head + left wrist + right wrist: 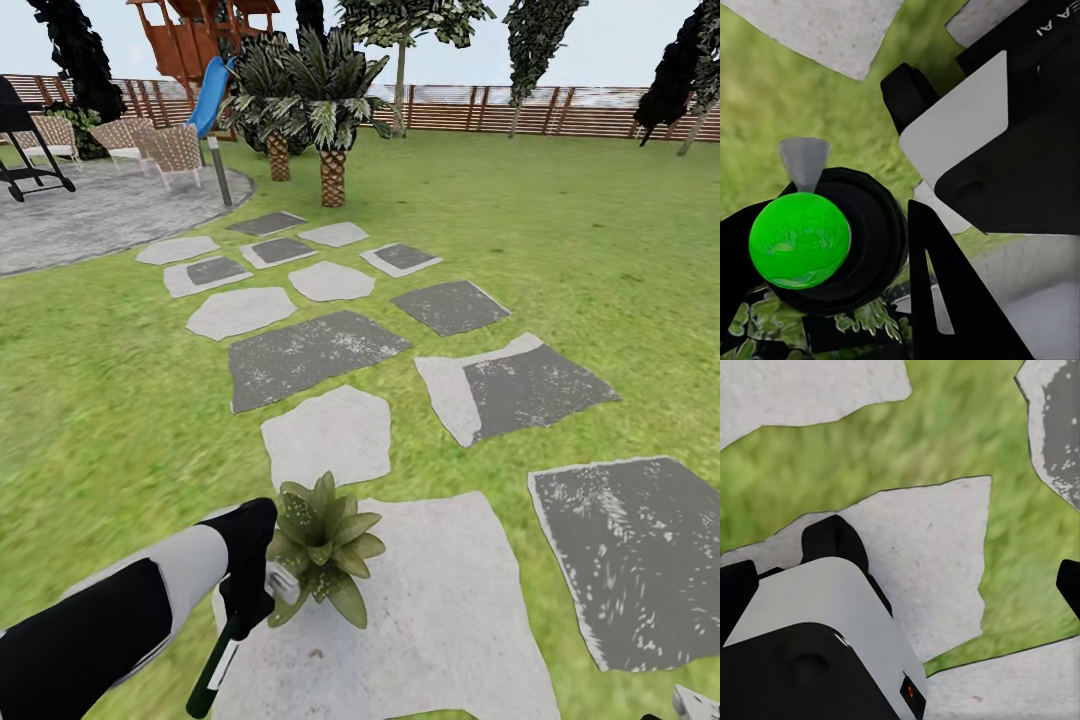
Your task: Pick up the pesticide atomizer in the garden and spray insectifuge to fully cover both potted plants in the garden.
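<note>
My left gripper [244, 598] is shut on the pesticide atomizer [214, 668], a slim dark green bottle with a white label that hangs slanted below the hand. Its pale trigger head [281, 583] points at a potted plant [323, 548] and almost touches the leaves. The plant is a low olive-green rosette on a large pale stepping stone [440, 610] in the garden lawn [90, 400]. The left wrist view looks along the atomizer [799, 240], with leaves [761, 326] printed on it. My right gripper [952, 562] is open above stone and grass, holding nothing; a corner of it [692, 703] appears in the head view.
Grey and pale stepping stones [312, 352] lead away across the lawn toward two striped-leaf palm plants [330, 110]. A paved patio [90, 215] with wicker chairs [175, 150] and a grill lies far left. A playset slide [212, 95], a short lamp post [219, 170] and a brown slatted fence [560, 110] stand at the back.
</note>
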Motion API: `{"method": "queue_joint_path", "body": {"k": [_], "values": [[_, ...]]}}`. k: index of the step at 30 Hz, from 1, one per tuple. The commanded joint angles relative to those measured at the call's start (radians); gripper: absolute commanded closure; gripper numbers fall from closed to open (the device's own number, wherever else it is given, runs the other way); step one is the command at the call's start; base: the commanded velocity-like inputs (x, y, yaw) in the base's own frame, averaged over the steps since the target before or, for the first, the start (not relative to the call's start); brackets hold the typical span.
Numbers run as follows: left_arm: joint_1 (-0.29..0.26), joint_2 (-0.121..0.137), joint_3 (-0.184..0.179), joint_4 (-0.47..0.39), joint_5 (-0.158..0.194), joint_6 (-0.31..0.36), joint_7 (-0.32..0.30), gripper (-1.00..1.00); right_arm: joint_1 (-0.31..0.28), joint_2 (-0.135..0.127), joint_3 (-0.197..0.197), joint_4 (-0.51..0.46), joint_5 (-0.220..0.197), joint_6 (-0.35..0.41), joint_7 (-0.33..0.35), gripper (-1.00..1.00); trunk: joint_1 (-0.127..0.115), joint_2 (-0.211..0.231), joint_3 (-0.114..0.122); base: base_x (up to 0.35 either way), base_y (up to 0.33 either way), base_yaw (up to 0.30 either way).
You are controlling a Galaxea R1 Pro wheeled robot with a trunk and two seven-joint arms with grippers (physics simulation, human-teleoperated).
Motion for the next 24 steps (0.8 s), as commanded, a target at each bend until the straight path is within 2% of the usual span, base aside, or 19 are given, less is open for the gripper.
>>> {"method": "queue_joint_path", "body": {"k": [1,9,16,24], "values": [[0.000,0.001,0.003,-0.001,-0.010,0.005,-0.009,1.00,-0.001,0.000,-0.001,0.000,0.009,0.003,0.010,-1.00,0.000,0.000,-0.001,0.000,0.000,0.000],[0.000,-0.001,0.002,-0.001,-0.007,0.005,-0.009,1.00,-0.001,0.001,0.000,0.000,0.009,0.003,0.010,-1.00,0.027,-0.049,-0.023,0.000,0.000,0.000],[-0.012,0.000,0.000,-0.001,-0.006,0.005,-0.009,1.00,-0.001,0.001,-0.001,0.001,0.009,0.003,0.010,-1.00,0.027,-0.049,-0.023,0.000,0.000,0.000],[-0.070,0.000,0.000,-0.001,-0.007,0.005,-0.011,1.00,-0.001,0.001,-0.001,0.001,0.009,0.003,0.010,-1.00,0.027,-0.049,-0.023,0.000,0.000,0.000]]}}
